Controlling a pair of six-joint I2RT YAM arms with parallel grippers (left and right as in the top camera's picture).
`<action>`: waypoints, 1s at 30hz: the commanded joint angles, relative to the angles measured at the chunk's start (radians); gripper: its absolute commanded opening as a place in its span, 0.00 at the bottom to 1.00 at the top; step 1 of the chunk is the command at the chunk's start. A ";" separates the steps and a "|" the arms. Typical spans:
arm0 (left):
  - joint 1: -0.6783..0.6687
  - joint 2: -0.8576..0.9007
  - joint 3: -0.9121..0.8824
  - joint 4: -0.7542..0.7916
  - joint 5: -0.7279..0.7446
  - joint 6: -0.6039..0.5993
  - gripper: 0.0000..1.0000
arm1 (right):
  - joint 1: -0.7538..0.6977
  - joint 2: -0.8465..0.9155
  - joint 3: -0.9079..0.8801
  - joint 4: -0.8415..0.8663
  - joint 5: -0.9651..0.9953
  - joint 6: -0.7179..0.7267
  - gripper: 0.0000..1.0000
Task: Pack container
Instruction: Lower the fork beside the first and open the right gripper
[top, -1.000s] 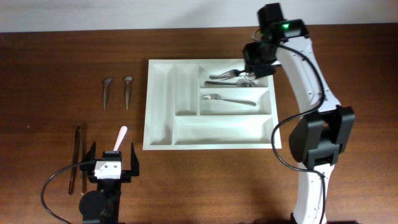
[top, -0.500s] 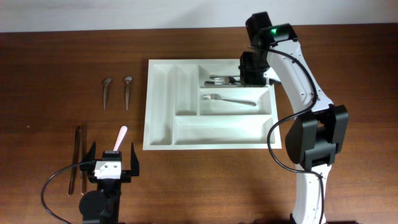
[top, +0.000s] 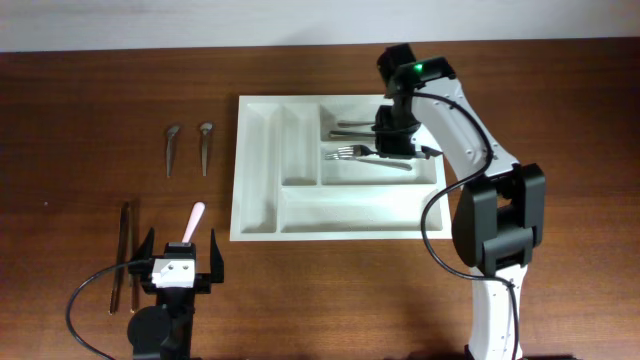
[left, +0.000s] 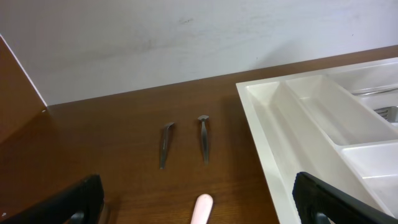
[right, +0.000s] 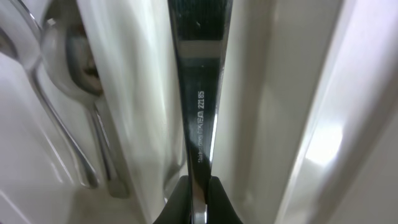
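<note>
Right wrist: my right hand (right: 198, 194) pinches steel handle (right: 198, 106) beside divider (right: 127, 93); lower flat into container (top: 258, 170), then release. Left hand (top: 183, 245) wide open, empty.

1. Looks like a robotics lab test bench.
2. A white-and-black jointed robot arm (top: 462, 120) and a smaller black robot arm (top: 160, 325), cables exposed, are mounted on a dark brown wooden table (top: 330, 300).
3. A plain white wall (left: 155, 37) stands behind.

Overhead: even, bright light, soft shadows. Right wrist: close-up blur w/ glare on container (right: 323, 143) wall at 4 o'clock; utensil handle (right: 199, 93) sharper.
</note>
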 joint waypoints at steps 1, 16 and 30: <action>0.005 -0.008 -0.006 0.002 0.011 -0.009 0.99 | 0.034 -0.012 -0.011 -0.001 0.070 0.016 0.04; 0.005 -0.008 -0.006 0.002 0.011 -0.009 0.99 | 0.040 -0.012 -0.011 -0.005 0.108 -0.023 0.43; 0.005 -0.008 -0.006 0.002 0.011 -0.009 0.99 | 0.019 -0.015 0.060 0.024 0.531 -0.800 0.95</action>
